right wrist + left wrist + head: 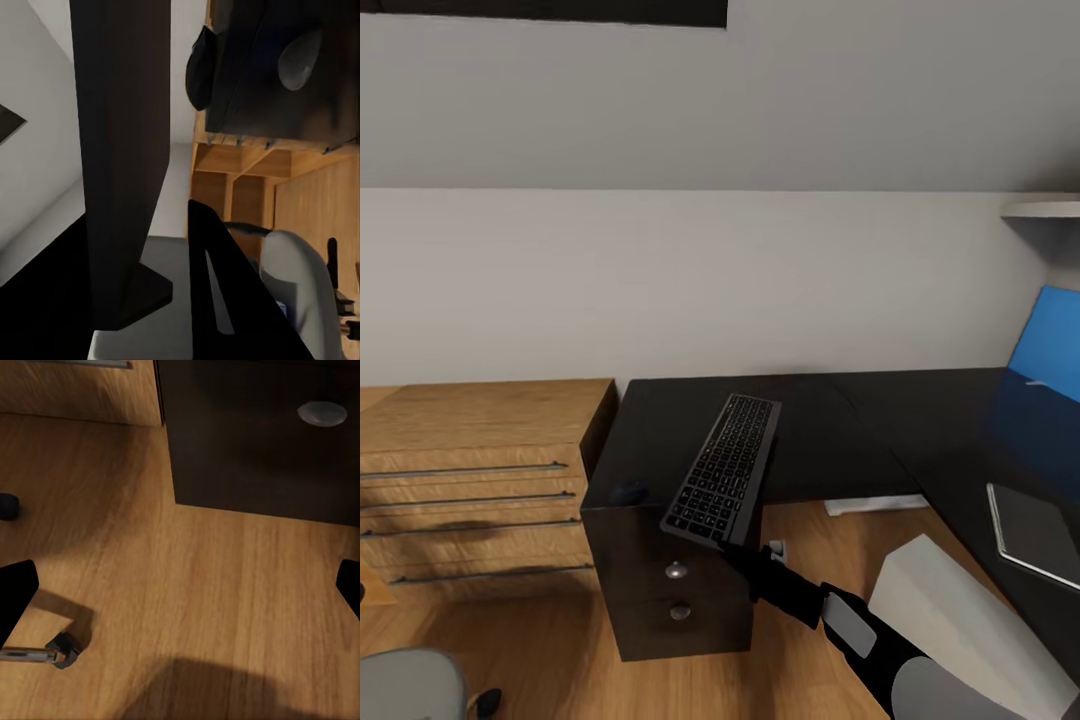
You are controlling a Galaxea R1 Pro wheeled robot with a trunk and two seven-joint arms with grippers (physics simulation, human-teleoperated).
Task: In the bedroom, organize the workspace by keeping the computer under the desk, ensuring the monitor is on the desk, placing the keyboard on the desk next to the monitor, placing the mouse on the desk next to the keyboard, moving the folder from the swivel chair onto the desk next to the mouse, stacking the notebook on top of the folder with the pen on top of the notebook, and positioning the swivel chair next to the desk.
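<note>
1. Gripping the keyboard [724,468] by its near edge, the right claw [745,552] holds it tilted above the table [830,440] front edge.
2. Beyond the claw, the keyboard's far end reaches over the black top.
3. Left of the claw, the mouse [628,491] sits on the table corner above the drawer unit [660,590].
4. Right of it lie the notebook [1040,530] and computer [960,610].
5. The left claw [180,585] hangs wide open over wooden floor [210,607].
</note>
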